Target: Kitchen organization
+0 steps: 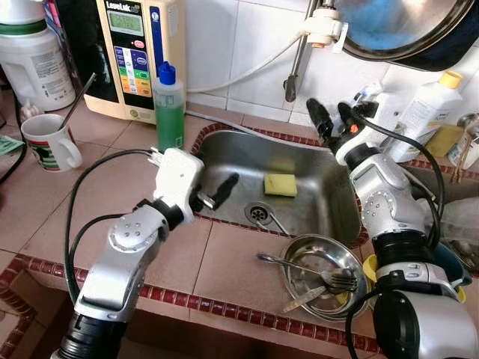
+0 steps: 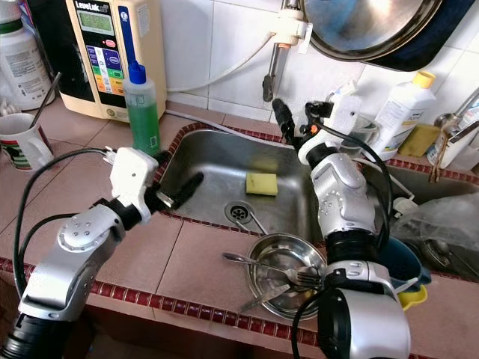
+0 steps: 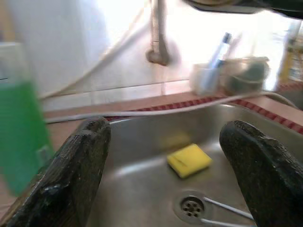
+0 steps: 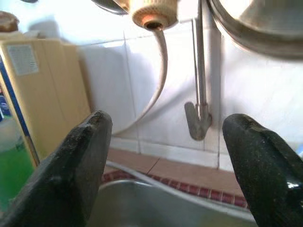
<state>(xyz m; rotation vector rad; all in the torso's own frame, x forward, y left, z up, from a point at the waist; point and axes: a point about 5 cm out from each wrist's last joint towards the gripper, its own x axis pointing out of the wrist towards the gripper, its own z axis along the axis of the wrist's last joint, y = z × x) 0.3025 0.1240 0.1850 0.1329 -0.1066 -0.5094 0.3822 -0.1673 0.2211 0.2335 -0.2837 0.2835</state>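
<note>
While both grippers hang over the sink (image 1: 224,153), neither holds anything. Left gripper (image 1: 217,191) sits at the sink's left rim, jaws spread wide, fingers angled toward the basin. Right gripper (image 1: 330,118) is up at the sink's back right corner, jaws also wide apart, aimed at the tiled wall and faucet pipe (image 4: 200,71).

Sink contents: yellow sponge (image 1: 281,185) lying flat near the middle of the basin, just behind the drain (image 1: 259,212); thin metal utensil handle beside the drain.

Steel bowl (image 1: 299,251) sits on the counter at the sink's front right corner, holding a fork (image 1: 310,271) and a knife (image 1: 303,298), both tilted across it.

Green soap bottle (image 1: 169,108), blue cap, stands upright at the sink's back left corner. White mug (image 1: 49,142) with a spoon in it stands near the counter's left edge.
</note>
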